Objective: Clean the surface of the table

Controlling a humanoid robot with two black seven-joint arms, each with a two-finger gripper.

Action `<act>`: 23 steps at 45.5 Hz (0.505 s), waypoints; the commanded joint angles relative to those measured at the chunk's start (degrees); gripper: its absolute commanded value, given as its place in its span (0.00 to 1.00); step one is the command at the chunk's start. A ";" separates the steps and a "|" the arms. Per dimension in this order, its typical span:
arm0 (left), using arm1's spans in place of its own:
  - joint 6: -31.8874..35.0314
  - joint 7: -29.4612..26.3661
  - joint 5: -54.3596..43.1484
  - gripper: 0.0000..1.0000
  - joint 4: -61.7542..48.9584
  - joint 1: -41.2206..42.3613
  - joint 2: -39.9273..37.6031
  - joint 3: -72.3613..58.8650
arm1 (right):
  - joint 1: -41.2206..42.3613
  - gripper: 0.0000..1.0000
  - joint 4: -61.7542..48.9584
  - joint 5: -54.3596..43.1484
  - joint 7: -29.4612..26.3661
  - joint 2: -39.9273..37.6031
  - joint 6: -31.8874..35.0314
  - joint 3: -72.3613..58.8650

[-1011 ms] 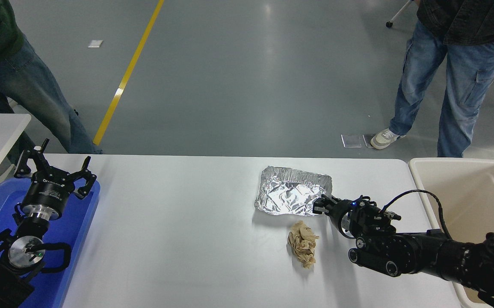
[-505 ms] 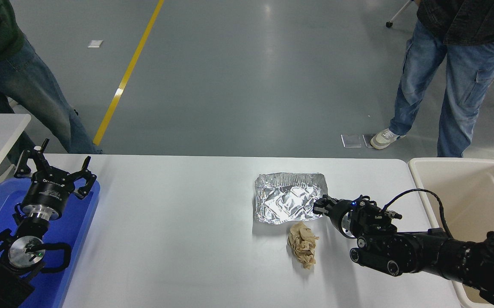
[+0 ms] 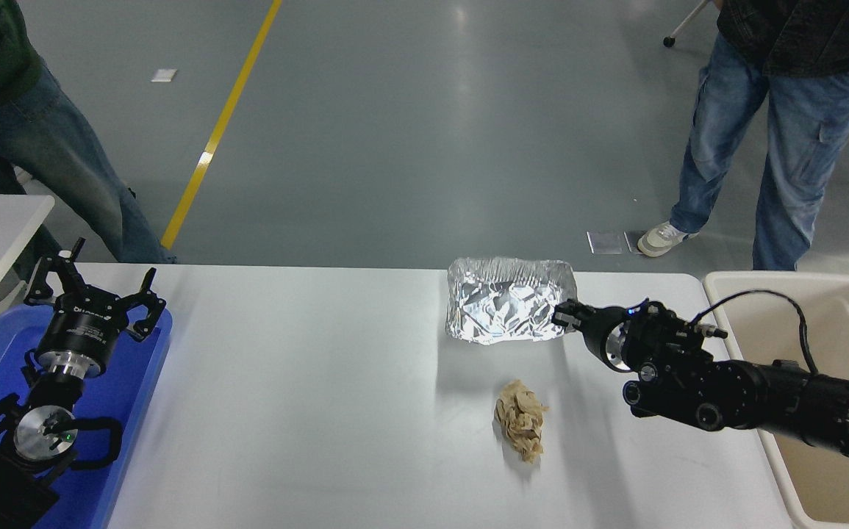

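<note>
The foil tray (image 3: 510, 300) is rising off the tabletop (image 3: 306, 382), pinched at its near corner by the right hand (image 3: 565, 316). The bin (image 3: 821, 308) is waiting behind the hand; carrying level should avoid buckling. Paper wad (image 3: 521, 417) lies below. Left hand (image 3: 93, 294) is parked, spread wide.

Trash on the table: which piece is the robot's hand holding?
The shiny foil tray. The right gripper pinches its right edge and holds it tilted up, while the brown crumpled paper lies alone on the table.
</note>
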 commanded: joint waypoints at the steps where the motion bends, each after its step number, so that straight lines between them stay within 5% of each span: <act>1: 0.00 0.00 0.01 1.00 0.02 0.08 0.00 0.00 | 1.95 0.00 11.12 0.80 0.08 -9.89 0.00 3.68; 23: 0.00 0.00 0.01 1.00 0.02 -0.01 0.00 0.00 | 1.95 0.00 23.34 0.89 0.52 -26.42 0.09 9.92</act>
